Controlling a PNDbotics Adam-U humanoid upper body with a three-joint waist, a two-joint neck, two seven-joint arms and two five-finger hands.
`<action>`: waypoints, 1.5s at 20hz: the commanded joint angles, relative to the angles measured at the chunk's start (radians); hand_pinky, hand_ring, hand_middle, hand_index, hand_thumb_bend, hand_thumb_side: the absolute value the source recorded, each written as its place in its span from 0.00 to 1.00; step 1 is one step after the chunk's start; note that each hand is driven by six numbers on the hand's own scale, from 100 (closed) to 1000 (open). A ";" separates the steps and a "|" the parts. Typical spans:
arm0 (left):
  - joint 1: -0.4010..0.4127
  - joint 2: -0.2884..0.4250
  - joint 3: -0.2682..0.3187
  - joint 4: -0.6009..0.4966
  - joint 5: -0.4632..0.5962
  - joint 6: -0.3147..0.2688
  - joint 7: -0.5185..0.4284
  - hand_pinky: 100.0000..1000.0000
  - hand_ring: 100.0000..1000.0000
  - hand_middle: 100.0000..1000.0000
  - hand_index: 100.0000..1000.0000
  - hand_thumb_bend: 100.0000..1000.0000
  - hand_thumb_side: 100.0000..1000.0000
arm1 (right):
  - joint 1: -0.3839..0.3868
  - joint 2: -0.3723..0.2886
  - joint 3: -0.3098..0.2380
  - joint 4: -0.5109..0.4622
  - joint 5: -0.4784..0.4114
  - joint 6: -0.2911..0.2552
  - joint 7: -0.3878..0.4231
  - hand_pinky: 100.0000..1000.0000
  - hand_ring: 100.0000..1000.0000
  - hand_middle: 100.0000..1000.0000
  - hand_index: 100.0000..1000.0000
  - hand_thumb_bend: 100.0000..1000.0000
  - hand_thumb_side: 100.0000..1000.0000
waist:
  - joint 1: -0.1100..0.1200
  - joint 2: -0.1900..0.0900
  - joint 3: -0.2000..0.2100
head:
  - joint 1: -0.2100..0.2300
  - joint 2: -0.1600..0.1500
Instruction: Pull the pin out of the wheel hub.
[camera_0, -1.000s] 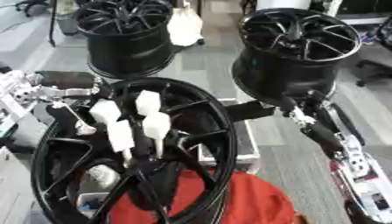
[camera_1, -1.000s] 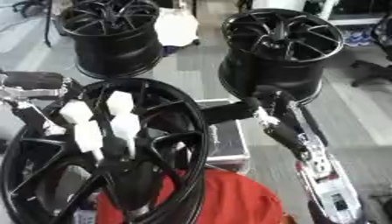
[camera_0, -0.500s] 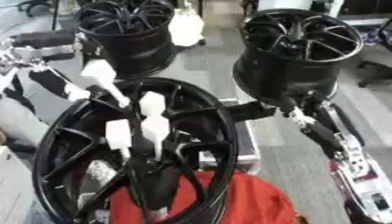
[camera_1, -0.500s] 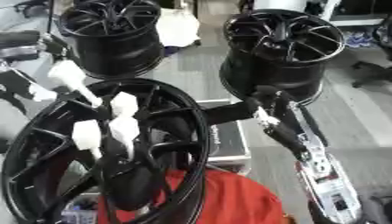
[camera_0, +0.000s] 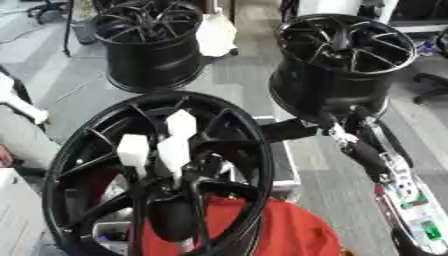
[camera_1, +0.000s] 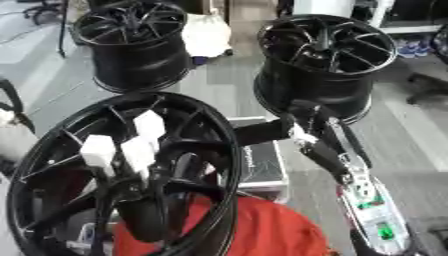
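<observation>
Our right hand (camera_0: 337, 131) sits to the right of the near wheel hub (camera_0: 157, 175), at the end of the arm coming up from the lower right. Its fingers curl round a black part reaching out past the rim; we cannot tell exactly what that part is. Our left hand barely shows: only a white shape at the left edge of the left eye view, fingers not readable.

The wheel hub is glossy black, multi-spoked, tilted toward us and filling the lower left. Three white pins (camera_0: 162, 142) stand clustered on the spokes above its centre, well left of the right hand and apart from it. We cannot tell how deep they sit.

Under the hub lies a red cloth (camera_0: 271, 230), with a black case (camera_1: 258, 160) beside it. Two more black wheels stand on the grey floor behind: one far left (camera_0: 149, 45), one far right (camera_0: 341, 60).
</observation>
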 joint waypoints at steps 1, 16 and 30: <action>0.033 0.032 0.070 0.060 -0.057 -0.322 -0.341 0.53 0.42 0.44 0.63 0.00 0.02 | -0.011 -0.012 -0.009 -0.010 -0.001 -0.001 -0.005 0.61 0.61 0.70 0.79 0.29 0.47 | 0.000 -0.007 0.003 | -0.007 0.000; 0.113 -0.130 0.181 0.356 -0.433 -0.166 0.136 0.76 0.80 0.86 0.94 0.36 0.87 | -0.021 -0.003 -0.017 -0.015 -0.003 0.002 -0.010 0.61 0.61 0.70 0.79 0.29 0.47 | -0.022 0.003 0.003 | -0.018 -0.005; 0.345 -0.445 0.373 -0.241 0.227 0.104 0.228 0.61 0.55 0.61 0.78 0.00 0.65 | -0.023 0.007 -0.023 -0.018 -0.007 0.001 -0.015 0.61 0.61 0.70 0.79 0.29 0.46 | -0.037 0.012 0.031 | -0.046 -0.019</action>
